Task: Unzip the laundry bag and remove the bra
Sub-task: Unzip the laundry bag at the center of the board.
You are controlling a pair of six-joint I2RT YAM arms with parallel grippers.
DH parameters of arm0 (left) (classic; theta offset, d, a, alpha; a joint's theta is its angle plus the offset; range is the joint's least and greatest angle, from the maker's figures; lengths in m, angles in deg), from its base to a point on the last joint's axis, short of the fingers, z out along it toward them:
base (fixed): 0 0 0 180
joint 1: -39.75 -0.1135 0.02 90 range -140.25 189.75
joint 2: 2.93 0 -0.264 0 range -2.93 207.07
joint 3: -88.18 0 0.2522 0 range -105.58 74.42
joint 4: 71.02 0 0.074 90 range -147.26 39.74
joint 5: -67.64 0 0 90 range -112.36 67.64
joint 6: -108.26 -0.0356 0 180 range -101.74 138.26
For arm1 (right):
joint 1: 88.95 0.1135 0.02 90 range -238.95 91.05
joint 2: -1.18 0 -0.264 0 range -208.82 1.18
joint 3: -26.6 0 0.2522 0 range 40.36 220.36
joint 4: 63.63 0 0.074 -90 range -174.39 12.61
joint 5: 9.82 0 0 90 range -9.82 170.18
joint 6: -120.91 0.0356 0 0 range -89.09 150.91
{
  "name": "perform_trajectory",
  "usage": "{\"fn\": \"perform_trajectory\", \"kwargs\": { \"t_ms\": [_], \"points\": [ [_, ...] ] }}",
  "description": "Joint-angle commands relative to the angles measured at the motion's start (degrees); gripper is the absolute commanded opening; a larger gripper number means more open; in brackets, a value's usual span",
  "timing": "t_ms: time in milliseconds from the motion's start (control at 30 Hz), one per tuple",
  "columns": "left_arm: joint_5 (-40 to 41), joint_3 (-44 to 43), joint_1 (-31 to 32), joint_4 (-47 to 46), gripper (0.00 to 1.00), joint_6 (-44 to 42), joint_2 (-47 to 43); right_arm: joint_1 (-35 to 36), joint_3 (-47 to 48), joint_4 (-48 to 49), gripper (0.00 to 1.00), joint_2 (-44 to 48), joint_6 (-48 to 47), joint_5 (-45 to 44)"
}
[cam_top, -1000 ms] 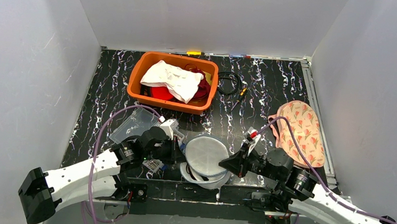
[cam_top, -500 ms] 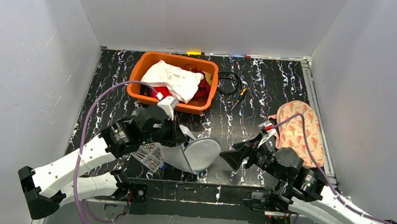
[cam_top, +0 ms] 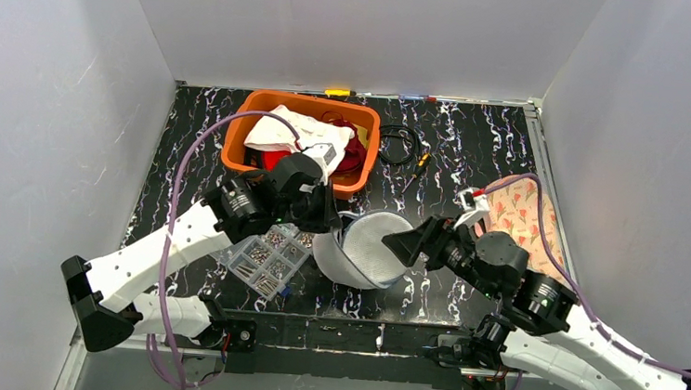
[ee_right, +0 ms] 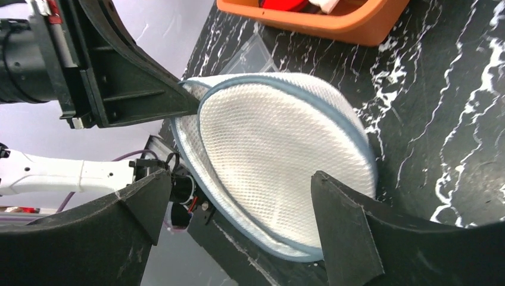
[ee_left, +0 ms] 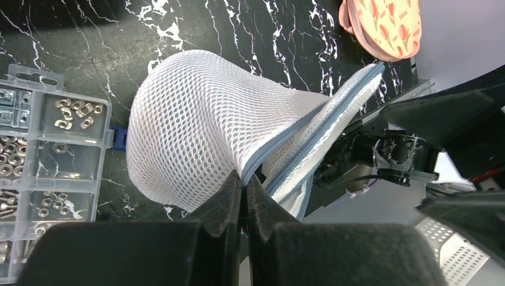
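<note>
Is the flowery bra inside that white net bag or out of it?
Out. The bra lies on the table at the right, apart from the bag, which the left gripper pinches.

The black marbled table [cam_top: 475, 159] is carrying an orange basin [cam_top: 235, 135] near its far edge, a coiled cable [cam_top: 399, 146] beside that, a floral bra [cam_top: 530, 224] along the right edge, and a clear parts box [cam_top: 262, 261] toward the near edge.
</note>
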Motion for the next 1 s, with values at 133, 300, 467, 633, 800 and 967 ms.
{"fn": "perform_trajectory", "kwargs": {
  "t_ms": [133, 300, 467, 633, 800, 967],
  "points": [
    [3.2, -2.6, 0.1, 0.7, 0.00, 8.1, 2.9, -0.1, 6.8, 1.3, 0.93, -8.8, 6.8, 3.7],
    [3.3, -1.5, 0.3, -1.5, 0.00, 11.9, 4.2, -0.1, 9.2, 0.3, 0.92, -14.6, 7.0, 1.6],
    [3.8, -0.1, 1.0, -3.3, 0.00, 13.6, 4.3, 0.0, 8.2, 1.2, 0.90, -18.1, 10.9, -3.0],
    [4.0, 1.1, 1.4, -5.1, 0.00, 14.5, 4.1, -0.1, 7.4, 3.3, 0.87, -21.3, 13.9, -4.7],
    [3.5, 2.2, 1.7, -6.7, 0.00, 14.8, 3.6, -0.1, 6.5, 5.8, 0.86, -22.7, 15.0, -7.6],
    [3.6, 3.9, 1.8, -8.3, 0.00, 15.0, 2.1, -0.1, 7.8, 3.6, 0.73, -26.7, 13.7, -8.7]
  ]
}}
